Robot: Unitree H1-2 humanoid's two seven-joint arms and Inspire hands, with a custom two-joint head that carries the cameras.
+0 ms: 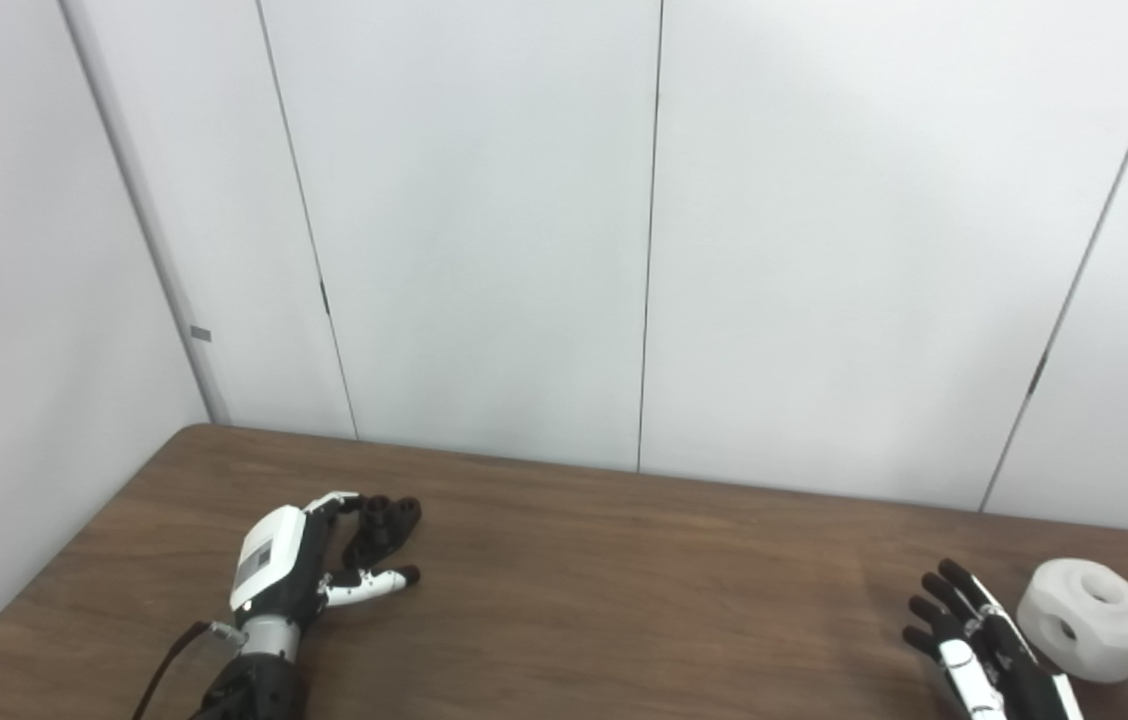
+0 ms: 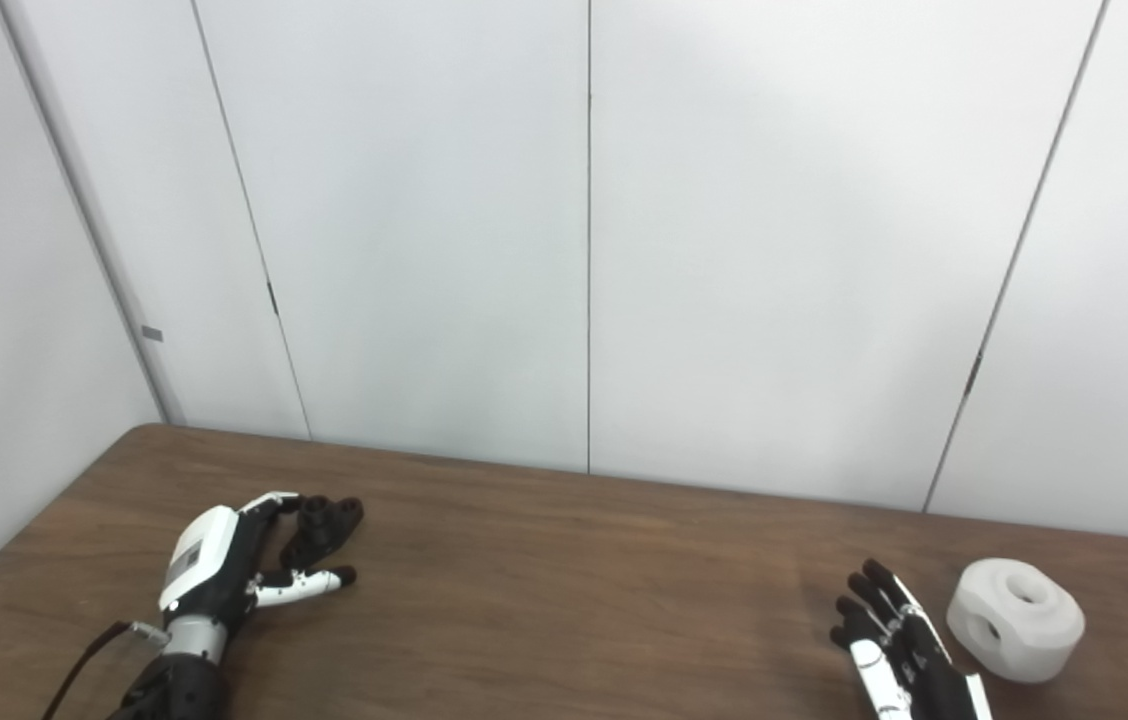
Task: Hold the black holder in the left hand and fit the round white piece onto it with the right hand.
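Note:
The black holder [image 1: 386, 524] lies on the brown table [image 1: 624, 590] at the left. My left hand [image 1: 296, 568] rests beside it; its fingers [image 1: 339, 502] curve over the holder's far side and its thumb [image 1: 376, 583] sticks out on the near side, apart from the holder. The grip does not look closed. The round white piece [image 1: 1090, 619], a chunky ring with holes on top and in its side, sits on the table at the right. My right hand [image 1: 972, 645] lies flat just left of it with fingers spread, open and empty, a small gap between them.
White wall panels [image 1: 564, 250] rise straight behind the table's far edge and along its left side. A thin cable [image 1: 169, 665] runs along my left wrist. The wide table middle [image 2: 584, 600] lies between the two hands.

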